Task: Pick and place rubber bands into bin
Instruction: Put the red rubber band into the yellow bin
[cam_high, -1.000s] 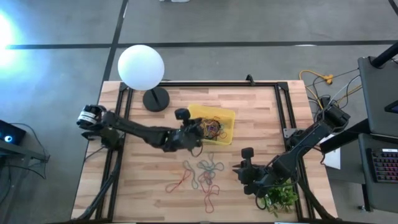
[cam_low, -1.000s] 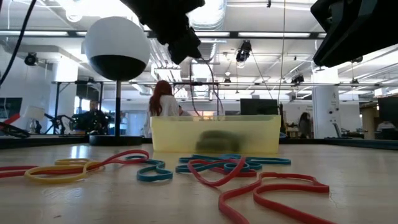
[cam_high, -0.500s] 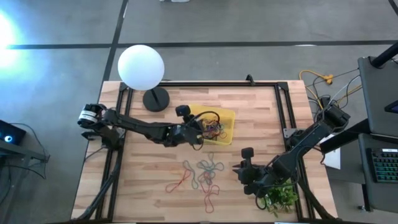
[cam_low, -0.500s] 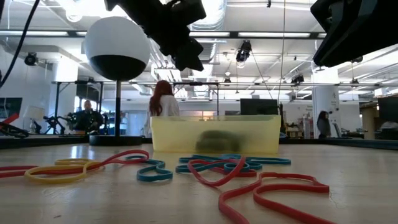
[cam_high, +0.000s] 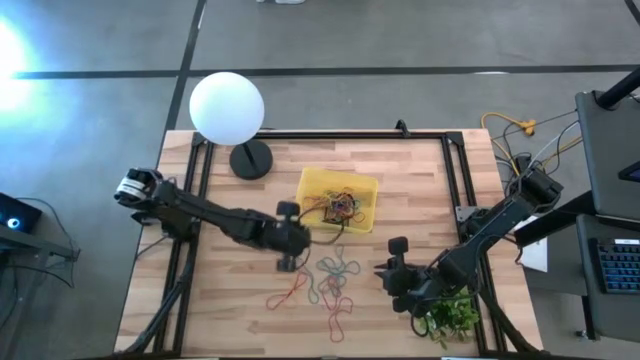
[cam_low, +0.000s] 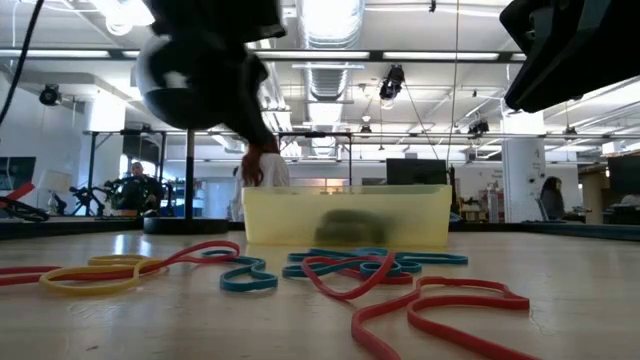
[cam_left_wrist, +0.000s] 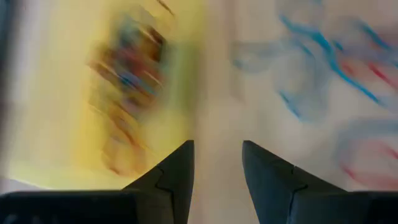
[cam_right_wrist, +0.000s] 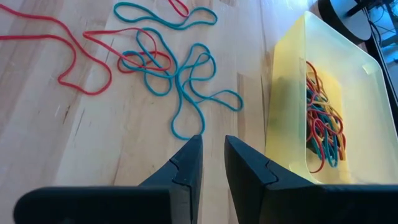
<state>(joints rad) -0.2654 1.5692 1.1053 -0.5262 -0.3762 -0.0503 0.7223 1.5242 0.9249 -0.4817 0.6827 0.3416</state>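
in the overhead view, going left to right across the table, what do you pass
White globe lamp → left gripper → yellow bin → right gripper → green plant.

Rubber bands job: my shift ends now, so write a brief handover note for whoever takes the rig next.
Left gripper: open, empty, above the table beside the bin.
Right gripper: open a little, empty, waiting near the plant.
Done: a tangle of bands lies in the bin.
Left: loose bands, red, blue and others, lie on the table between the two grippers.
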